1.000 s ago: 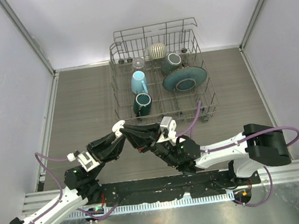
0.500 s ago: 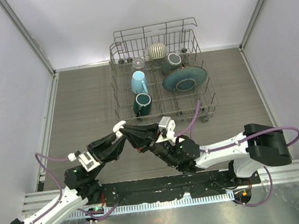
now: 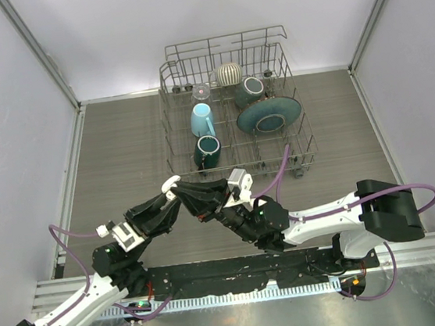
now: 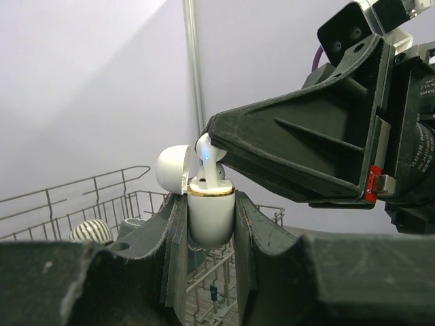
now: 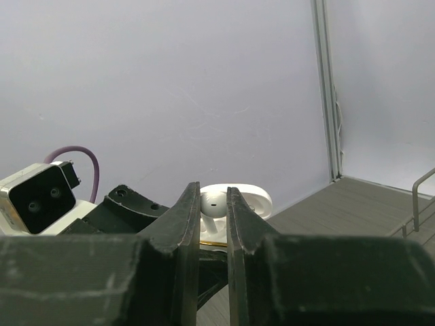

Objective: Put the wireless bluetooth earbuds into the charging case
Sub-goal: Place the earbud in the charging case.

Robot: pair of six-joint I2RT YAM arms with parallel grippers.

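My left gripper (image 4: 210, 210) is shut on the white charging case (image 4: 211, 221), holding it upright in the air. The case has a gold rim, and its lid (image 4: 172, 170) is hinged open to the left. My right gripper (image 5: 213, 198) is shut on a white earbud (image 5: 213, 202) by its head. The earbud's stem (image 4: 212, 171) points down into the open case. In the top view both grippers meet above the table, left (image 3: 174, 195) and right (image 3: 184, 191), with the case (image 3: 171, 185) between them. I cannot make out a second earbud.
A wire dish rack (image 3: 223, 39) stands at the back of the table. It holds a light blue mug (image 3: 202, 120), a dark teal mug (image 3: 208, 150), a teal plate (image 3: 268, 115) and a striped bowl (image 3: 229, 73). Grey walls enclose the table.
The two joined grippers have barely moved. Both holds are unchanged.
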